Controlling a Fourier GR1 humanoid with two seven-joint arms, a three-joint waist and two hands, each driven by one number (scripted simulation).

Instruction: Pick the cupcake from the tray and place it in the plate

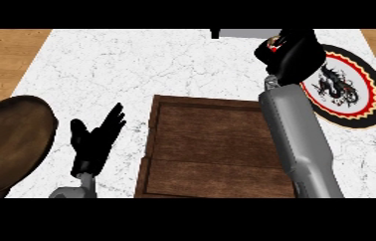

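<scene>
The right hand (pixel 292 53) is raised over the far right part of the bench (pixel 147 65), with its fingers curled round a small item. Only a red-and-pale patch of that item shows at the top of the hand; by the task it is judged to be the cupcake (pixel 274 44). Most of it is hidden by the fingers, so its tilt cannot be determined.

The hand sits just beside the left rim of the plate (pixel 345 93), a round plate with a red and black border and a dark dragon figure on white. The hand overlaps the rim in this view; whether it is above the plate's centre cannot be told.

The wooden tray (pixel 206 150) lies near the view's lower middle, under the right forearm, with nothing visible on it.

Risks from this position:
- Release at this point could set the cupcake on the rim or on the bench, because the hand is judged to be short of the plate's middle.
- A tilted cupcake could topple on release.
- The forearm crosses the tray's right edge; a low sweep could shift the tray.

The left hand (pixel 95 135) rests open, fingers up, left of the tray. A dark wooden bowl (pixel 22 135) lies at the left edge.
</scene>
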